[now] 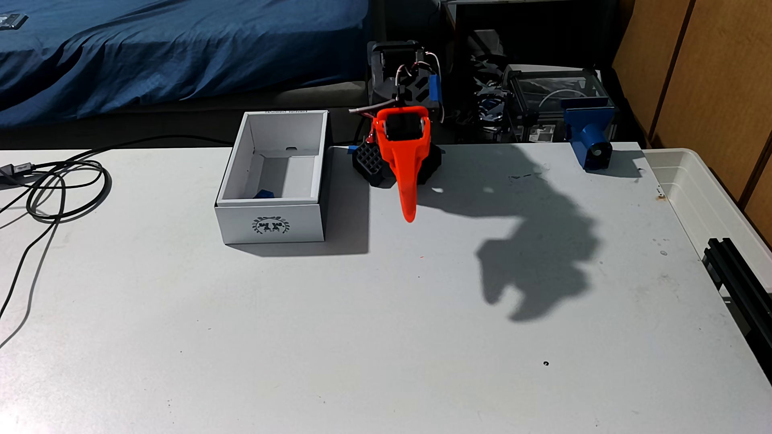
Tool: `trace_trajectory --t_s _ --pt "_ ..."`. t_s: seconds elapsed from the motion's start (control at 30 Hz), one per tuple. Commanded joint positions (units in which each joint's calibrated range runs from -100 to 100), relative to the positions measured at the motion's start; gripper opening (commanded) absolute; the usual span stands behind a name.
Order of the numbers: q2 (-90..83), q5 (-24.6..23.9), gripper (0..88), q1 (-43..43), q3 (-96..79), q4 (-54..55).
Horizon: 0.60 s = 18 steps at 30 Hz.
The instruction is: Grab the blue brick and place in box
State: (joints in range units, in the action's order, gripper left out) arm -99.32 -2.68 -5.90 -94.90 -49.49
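Note:
The white box (271, 223) with a dark wreath emblem on its near side stands on the table, left of the arm. The blue brick (264, 193) lies inside it on the floor, near the front wall, partly hidden by that wall. My orange gripper (408, 215) hangs above the table to the right of the box, pointing toward the camera, with nothing in it. One orange finger (403, 175) covers the other, but the shadow on the table shows two tips standing apart.
Black cables (62, 187) loop on the table's left. A blue cylindrical mount (591, 142) stands at the back right, a translucent tub (710, 196) beside the right edge, and a black rail (739, 275) near it.

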Motion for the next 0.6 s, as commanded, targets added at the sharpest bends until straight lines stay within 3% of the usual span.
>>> trace_trajectory --t_s 0.0,0.17,0.3,0.57 --pt "-0.68 0.13 10.8 0.48 0.23 -3.63" --pt "-0.68 0.08 9.5 0.41 0.23 -6.30" --pt "-0.68 0.08 0.3 0.48 -0.13 -6.64" --pt "-0.68 -0.45 0.9 0.11 -3.50 -5.87"
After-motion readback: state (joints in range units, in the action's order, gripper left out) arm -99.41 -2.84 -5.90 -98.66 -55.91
